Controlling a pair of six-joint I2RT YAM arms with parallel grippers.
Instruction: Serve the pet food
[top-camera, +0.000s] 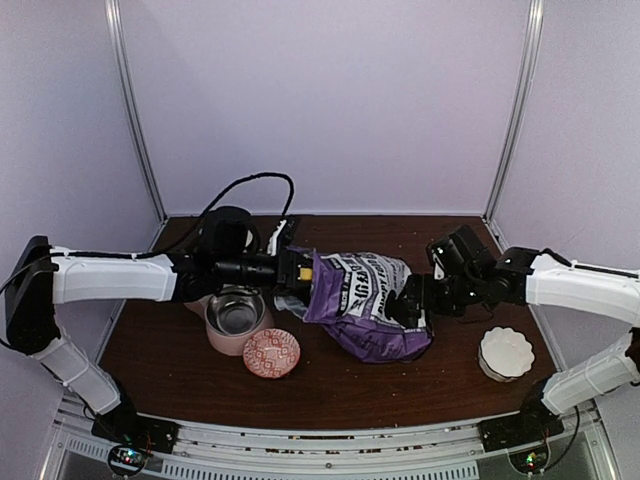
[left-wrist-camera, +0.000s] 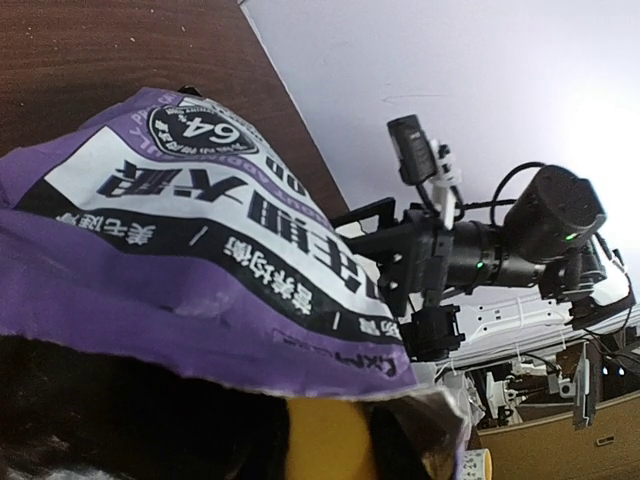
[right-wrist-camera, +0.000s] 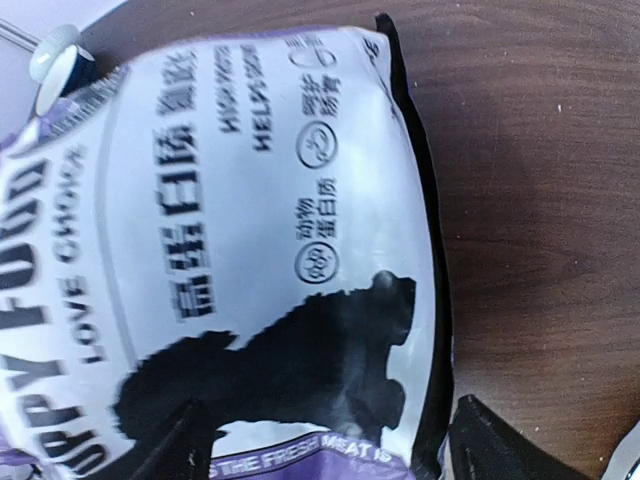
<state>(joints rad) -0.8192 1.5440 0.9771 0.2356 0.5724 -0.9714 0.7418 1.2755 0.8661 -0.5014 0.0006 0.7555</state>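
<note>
The purple puppy food bag (top-camera: 368, 298) lies on its side mid-table, its open mouth toward the left. The kibble is hidden inside it. My left gripper (top-camera: 296, 270) is at the bag's mouth, shut on the yellow scoop (top-camera: 304, 272). In the left wrist view the scoop (left-wrist-camera: 335, 438) sits between dark fingers under the bag's torn purple edge (left-wrist-camera: 200, 320). My right gripper (top-camera: 411, 300) is open at the bag's bottom end. In the right wrist view the bag (right-wrist-camera: 270, 250) fills the span between both fingers (right-wrist-camera: 185, 445).
The pink feeder (top-camera: 222, 345) with a steel bowl (top-camera: 236, 310) stands left of the bag, partly under my left arm. A small red patterned dish (top-camera: 271, 353) lies in front of it. A white scalloped bowl (top-camera: 505, 352) sits at the front right.
</note>
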